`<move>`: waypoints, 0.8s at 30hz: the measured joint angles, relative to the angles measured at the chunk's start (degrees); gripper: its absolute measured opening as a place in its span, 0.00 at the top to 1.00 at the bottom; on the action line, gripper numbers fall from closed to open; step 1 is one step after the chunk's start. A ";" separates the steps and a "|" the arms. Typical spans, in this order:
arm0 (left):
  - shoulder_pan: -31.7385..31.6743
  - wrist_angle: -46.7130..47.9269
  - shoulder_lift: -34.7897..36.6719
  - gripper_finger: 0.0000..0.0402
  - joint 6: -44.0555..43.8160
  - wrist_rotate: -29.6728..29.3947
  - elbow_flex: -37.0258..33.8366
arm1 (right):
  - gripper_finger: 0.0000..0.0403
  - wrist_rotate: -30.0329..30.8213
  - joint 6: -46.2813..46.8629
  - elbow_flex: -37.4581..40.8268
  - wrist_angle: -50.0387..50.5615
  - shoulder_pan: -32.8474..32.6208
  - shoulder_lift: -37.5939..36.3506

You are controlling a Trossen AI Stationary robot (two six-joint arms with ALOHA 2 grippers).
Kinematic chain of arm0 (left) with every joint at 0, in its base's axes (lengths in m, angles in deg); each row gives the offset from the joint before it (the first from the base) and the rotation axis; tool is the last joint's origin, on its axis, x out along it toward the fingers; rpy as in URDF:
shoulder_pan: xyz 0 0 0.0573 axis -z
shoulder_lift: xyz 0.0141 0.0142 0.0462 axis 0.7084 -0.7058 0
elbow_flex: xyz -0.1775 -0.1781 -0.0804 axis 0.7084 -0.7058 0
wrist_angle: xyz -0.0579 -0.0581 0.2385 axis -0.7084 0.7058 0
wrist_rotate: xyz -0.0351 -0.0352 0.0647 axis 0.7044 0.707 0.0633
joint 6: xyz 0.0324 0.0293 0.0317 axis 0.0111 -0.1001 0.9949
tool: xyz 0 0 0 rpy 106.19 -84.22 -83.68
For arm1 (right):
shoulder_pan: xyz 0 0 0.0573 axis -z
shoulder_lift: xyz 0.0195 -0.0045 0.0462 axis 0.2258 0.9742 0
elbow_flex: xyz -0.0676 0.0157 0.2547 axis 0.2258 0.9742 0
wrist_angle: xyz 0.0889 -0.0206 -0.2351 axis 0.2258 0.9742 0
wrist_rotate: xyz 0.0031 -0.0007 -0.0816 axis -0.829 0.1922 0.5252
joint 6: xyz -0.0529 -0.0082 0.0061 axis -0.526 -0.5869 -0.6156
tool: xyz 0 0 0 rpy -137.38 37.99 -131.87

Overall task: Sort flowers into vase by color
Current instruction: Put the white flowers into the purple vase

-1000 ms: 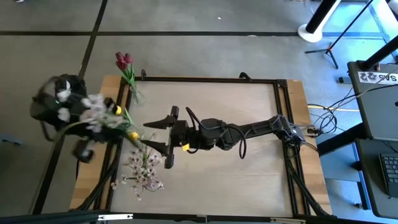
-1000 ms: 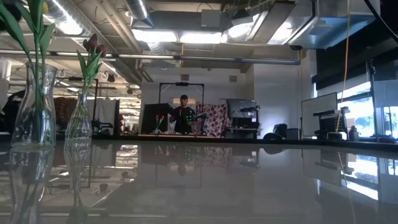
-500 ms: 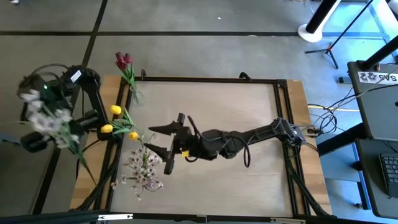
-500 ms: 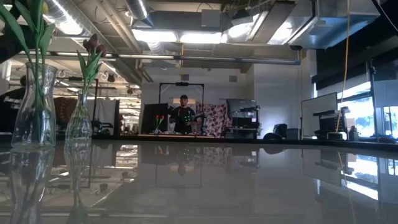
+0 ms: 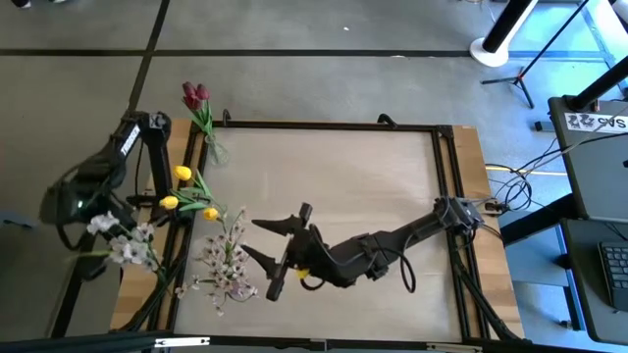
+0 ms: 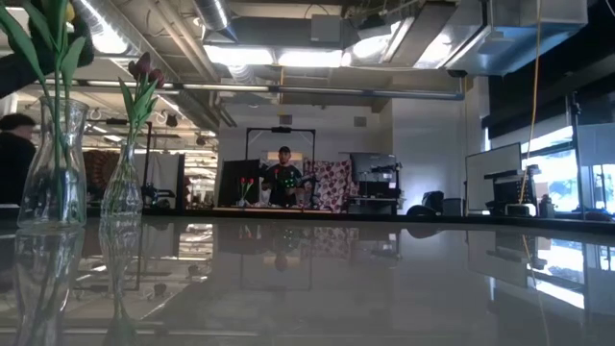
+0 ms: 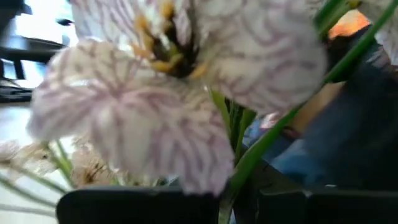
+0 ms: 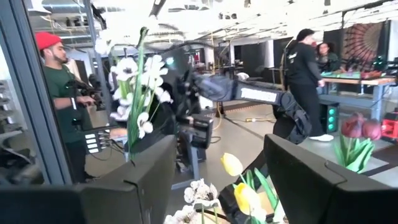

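Observation:
My left gripper (image 5: 100, 233) hangs off the table's left edge, shut on a spray of white flowers (image 5: 125, 247). In the left wrist view a veined white blossom (image 7: 180, 93) fills the picture. On the table's left side stand glass vases: one with dark red tulips (image 5: 195, 96), one with yellow tulips (image 5: 183, 192), one with tiny white blossoms (image 5: 228, 263). My right gripper (image 5: 261, 251) hovers open just right of the white-blossom vase and touches nothing. The low view shows two of the vases (image 6: 53, 163) (image 6: 123, 183). My left gripper pinches the white spray's green stalk (image 7: 244, 171) between its two fingers (image 7: 137, 205), a little below the blossoms. The spray is lifted clear, beyond the table's left edge, with its blossoms (image 8: 138, 81) above the fingers and the thin stalk end (image 5: 157, 277) trailing toward the table.
A black frame (image 5: 334, 126) rims the table top. The table's middle and right are empty. People stand in the room beyond the table (image 8: 59, 93) (image 8: 305, 68). Cables and equipment (image 5: 589, 147) lie past the right edge.
My left gripper has swung outward past the table's left edge, then toward the near side and down, carrying the white spray with it. My right gripper has moved toward the near edge and turned, staying open beside the white-blossom vase.

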 joint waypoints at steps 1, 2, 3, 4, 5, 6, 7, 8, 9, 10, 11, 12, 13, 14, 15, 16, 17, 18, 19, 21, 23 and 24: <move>1.73 0.00 -0.58 0.97 -0.21 -3.49 -0.51 | 0.40 0.50 -0.20 0.00 0.00 -0.11 0.00; 3.56 -0.08 -1.30 0.97 -0.22 -7.30 -0.86 | 0.40 0.86 -0.20 0.00 0.00 -0.37 0.00; 5.36 -0.10 -2.00 0.97 -0.14 -11.06 -1.12 | 0.40 1.18 -0.20 0.00 0.00 -0.30 0.00; 7.21 -0.03 -2.59 0.98 0.43 -15.17 -1.31 | 0.40 1.59 -0.20 0.00 0.00 -0.32 0.00; 9.09 -0.16 -3.23 0.98 0.54 -19.44 -1.41 | 0.40 1.90 -0.20 0.00 0.00 -0.29 0.00; 10.77 -0.38 -3.88 0.98 0.68 -23.50 -1.71 | 0.40 2.18 -0.20 0.00 0.00 -0.26 0.00; 12.36 -0.24 -4.45 0.98 0.68 -27.50 -2.25 | 0.40 2.47 -0.19 0.00 0.00 -0.23 0.00; 13.60 -0.16 -4.93 0.98 0.65 -31.30 -2.94 | 0.40 2.53 -0.11 0.00 0.00 -0.20 0.00; 14.57 -0.22 -5.38 0.98 0.49 -34.16 -3.77 | 0.40 2.78 0.06 0.00 0.00 -0.18 0.00; 15.23 -0.07 -5.60 0.98 -0.06 -36.44 -4.72 | 0.40 3.28 0.17 0.00 0.00 -0.12 0.00; 15.47 0.00 -5.64 0.98 -1.20 -38.23 -5.53 | 0.40 3.84 0.25 0.00 -0.02 -0.10 0.00; 15.51 -0.20 -5.57 0.98 -2.52 -38.98 -6.23 | 0.40 4.36 0.28 0.00 -0.02 -0.10 0.00; 15.46 -0.33 -5.49 0.98 -3.92 -39.26 -6.99 | 0.40 4.70 0.30 0.00 -0.02 -0.10 0.00; 15.22 -0.29 -5.50 0.98 -5.19 -39.27 -7.69 | 0.40 4.73 0.30 0.00 -0.02 -0.10 0.00; 14.67 -0.31 -5.62 0.98 -6.29 -39.23 -8.36 | 0.40 4.91 0.30 0.00 -0.02 -0.08 0.00; 14.02 -0.33 -5.64 0.98 -7.06 -39.14 -8.93 | 0.40 5.21 0.28 0.00 -0.02 0.00 0.00; 13.25 -0.75 -5.61 0.98 -7.25 -39.15 -9.47 | 0.40 5.28 0.28 0.00 -0.02 0.20 0.00; 12.34 -1.30 -5.59 0.98 -7.29 -39.19 -9.83 | 0.40 5.32 0.27 0.00 -0.02 0.15 0.00; 11.43 -1.66 -5.57 0.98 -7.40 -39.23 -10.22 | 0.40 5.35 0.33 0.00 -0.02 0.16 0.00; 9.52 -1.63 -5.60 0.98 -7.92 -38.85 -10.72 | 0.40 5.32 0.34 0.00 -0.02 0.16 0.00; 7.52 -1.69 -5.60 0.98 -8.13 -37.52 -10.76 | 0.40 5.32 0.34 0.00 -0.02 0.16 0.00; 6.46 -1.71 -5.75 0.98 -8.11 -36.75 -10.78 | 0.40 5.29 0.34 0.00 -0.02 0.16 0.00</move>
